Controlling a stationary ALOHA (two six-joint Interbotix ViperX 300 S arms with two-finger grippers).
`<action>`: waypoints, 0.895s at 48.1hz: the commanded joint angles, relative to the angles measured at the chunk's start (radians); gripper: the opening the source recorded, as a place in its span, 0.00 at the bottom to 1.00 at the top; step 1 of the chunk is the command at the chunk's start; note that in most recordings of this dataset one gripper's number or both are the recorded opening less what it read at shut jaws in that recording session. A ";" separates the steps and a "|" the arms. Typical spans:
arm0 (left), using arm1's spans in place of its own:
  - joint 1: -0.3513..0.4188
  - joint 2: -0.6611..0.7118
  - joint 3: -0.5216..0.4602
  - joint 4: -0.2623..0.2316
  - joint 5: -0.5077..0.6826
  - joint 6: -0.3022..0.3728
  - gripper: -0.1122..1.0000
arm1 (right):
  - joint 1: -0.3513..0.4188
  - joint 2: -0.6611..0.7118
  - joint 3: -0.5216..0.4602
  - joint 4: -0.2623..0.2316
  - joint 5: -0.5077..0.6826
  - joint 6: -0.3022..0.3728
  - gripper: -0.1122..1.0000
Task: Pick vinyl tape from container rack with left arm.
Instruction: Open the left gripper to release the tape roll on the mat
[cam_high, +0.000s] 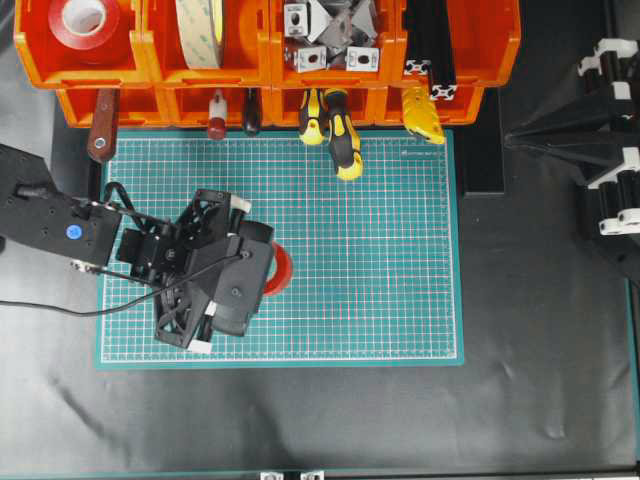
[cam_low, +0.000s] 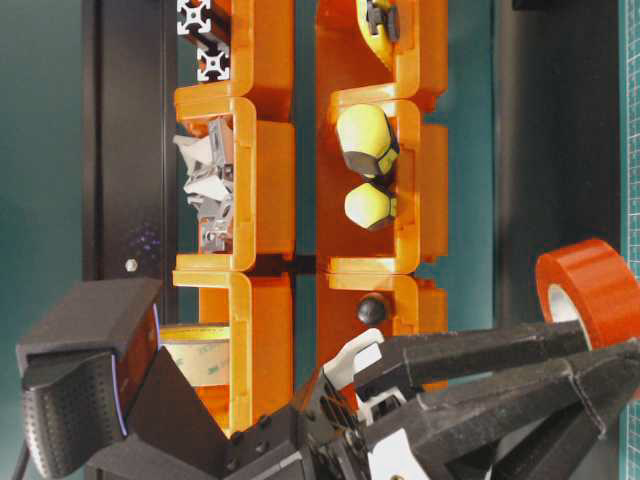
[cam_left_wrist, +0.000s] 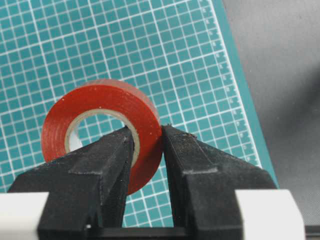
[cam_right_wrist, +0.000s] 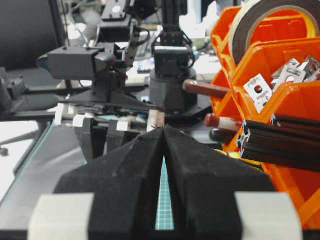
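A: Closest in, the left hand (cam_left_wrist: 147, 137) is clamped on the vinyl tape (cam_left_wrist: 102, 107), one finger (cam_left_wrist: 107, 160) through the core, the other outside, pinching the ring's wall.

B: And the roll is held at a tilt over the green cutting mat (cam_high: 400, 260), well clear of the container rack (cam_high: 270, 60). It's lifted off the mat.

A: I'd call it light and stiff, glossy on the face, so it could slip or swing. A wall pinch like this looks the sound place to hold it.

B: From overhead the roll (cam_high: 280, 270) is mostly hidden beneath the hand (cam_high: 262, 268); just a red arc peeks out.

A: The mat looks flat and gridded, on a dark bench (cam_high: 540, 400) with a few creases.

B: Farther back, the rack has another red roll (cam_high: 84, 20), a cream tape roll (cam_high: 200, 30), metal brackets (cam_high: 330, 35) and yellow-handled screwdrivers (cam_high: 335, 125).

A: The right hand (cam_right_wrist: 164, 145) sits parked at the side, jaws drawn together on nothing.
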 joint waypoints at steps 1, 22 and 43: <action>0.003 -0.012 -0.025 0.002 -0.003 -0.002 0.30 | 0.002 0.005 -0.037 0.003 -0.008 0.002 0.11; 0.002 -0.075 -0.015 0.000 -0.011 -0.046 0.87 | 0.002 0.005 -0.037 0.005 -0.006 0.002 0.11; -0.014 -0.540 0.114 0.000 -0.015 -0.172 0.86 | 0.002 0.000 -0.035 0.003 0.015 0.002 0.11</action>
